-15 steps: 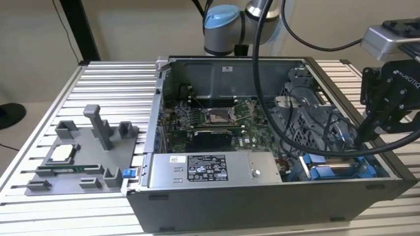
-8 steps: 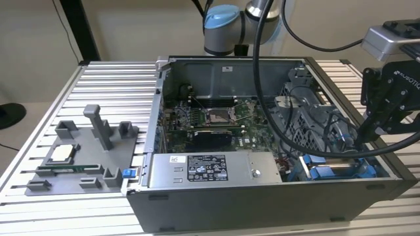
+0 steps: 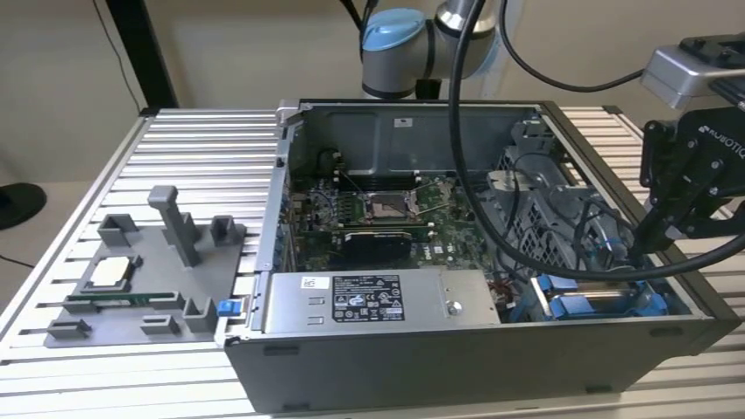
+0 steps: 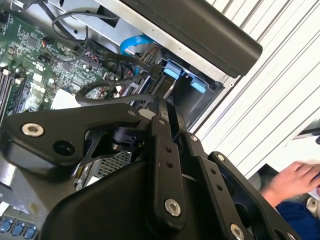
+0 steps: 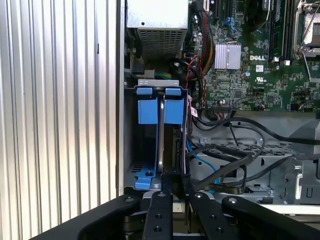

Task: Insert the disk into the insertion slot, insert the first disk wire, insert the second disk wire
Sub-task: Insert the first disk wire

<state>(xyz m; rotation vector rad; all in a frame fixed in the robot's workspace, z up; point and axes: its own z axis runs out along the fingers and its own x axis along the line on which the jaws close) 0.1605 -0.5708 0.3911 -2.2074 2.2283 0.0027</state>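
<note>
The open computer case (image 3: 466,358) lies on the ribbed table. At its corner on the exterior view's right is the insertion slot (image 3: 594,304) (image 5: 131,150), a grey bay with blue trim. The disk (image 5: 161,135) stands on edge inside it, a silver strip between blue carrier tabs (image 5: 147,111). My gripper (image 3: 650,240) (image 5: 175,175) (image 4: 162,97) reaches down into the case at the slot's outer end. Its fingers (image 5: 159,210) stand close together on what looks like a black disk wire (image 4: 115,85). The tips are partly hidden among the cables.
A grey power supply box (image 3: 372,301) sits beside the slot, with the green motherboard (image 3: 372,218) behind it. Thick black cables (image 3: 489,218) loop over the case. A grey fixture (image 3: 140,279) with parts lies at the exterior view's left. A person's hand (image 4: 295,180) rests off the table.
</note>
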